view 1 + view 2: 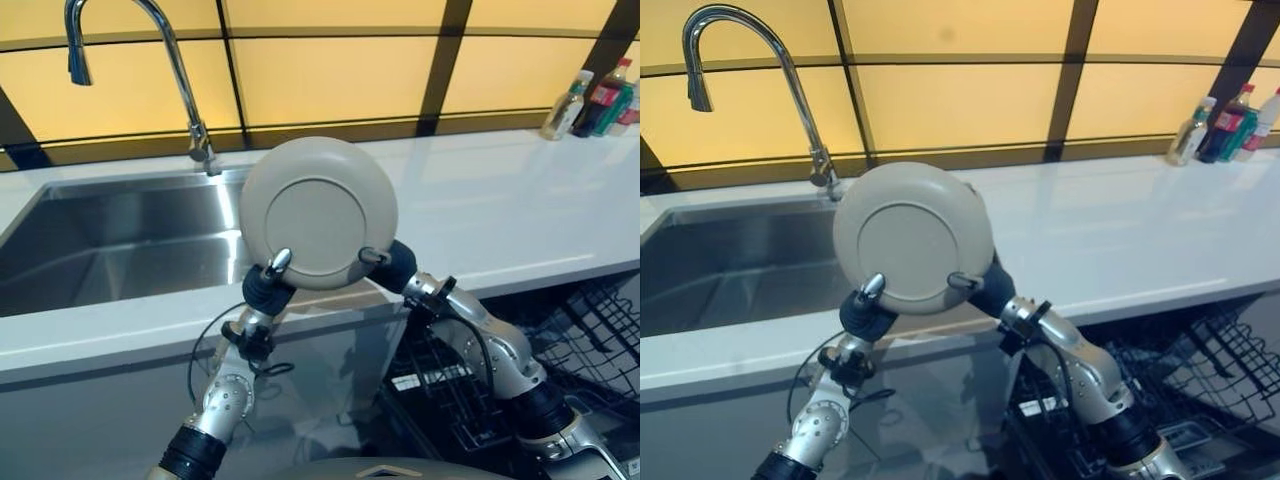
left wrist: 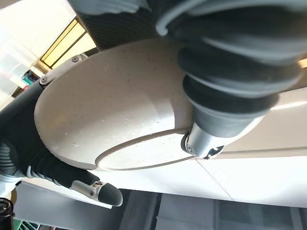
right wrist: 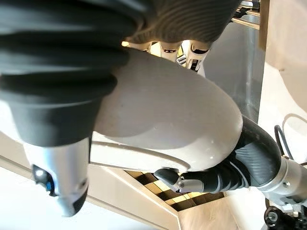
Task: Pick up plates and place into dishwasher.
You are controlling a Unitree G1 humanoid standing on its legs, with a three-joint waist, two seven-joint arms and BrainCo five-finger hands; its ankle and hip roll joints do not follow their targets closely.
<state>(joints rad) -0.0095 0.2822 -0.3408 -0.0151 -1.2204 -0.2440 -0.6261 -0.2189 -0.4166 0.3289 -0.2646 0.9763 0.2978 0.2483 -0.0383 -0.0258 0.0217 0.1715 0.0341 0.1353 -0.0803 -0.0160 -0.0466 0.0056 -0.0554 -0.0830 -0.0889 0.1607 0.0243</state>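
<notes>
So both hands are at one plate (image 1: 318,212), held up on edge over the front lip of the counter (image 1: 520,215), with its underside and foot ring facing the head camera. The left hand (image 1: 266,286) grips the rim at about 7 o'clock, thumb curled over onto the back of the plate; its wrist view shows that thumb pressed on the underside beside the foot ring. The right hand (image 1: 392,264) is open around the rim at about 5 o'clock, thumb hooked over the same way, and in its own wrist view the fingers (image 3: 192,51) reach round the far face of the plate. So only the left is closed on it, with the right still open at the other side of the bottom edge.

Surroundings: the steel sink (image 1: 120,245) sits at 9 o'clock from the plate, partly behind it, with the tall curved faucet (image 1: 165,60) up at 11 o'clock. Plain white counter runs off to 3 o'clock, and there's a little cluster of bottles (image 1: 598,100) way over at 2 o'clock against the yellow panelled wall. Down at 4 to 5 o'clock, below the counter edge, is the open dishwasher rack (image 1: 1200,365), black wire, with the right arm crossing in front of it.
</notes>
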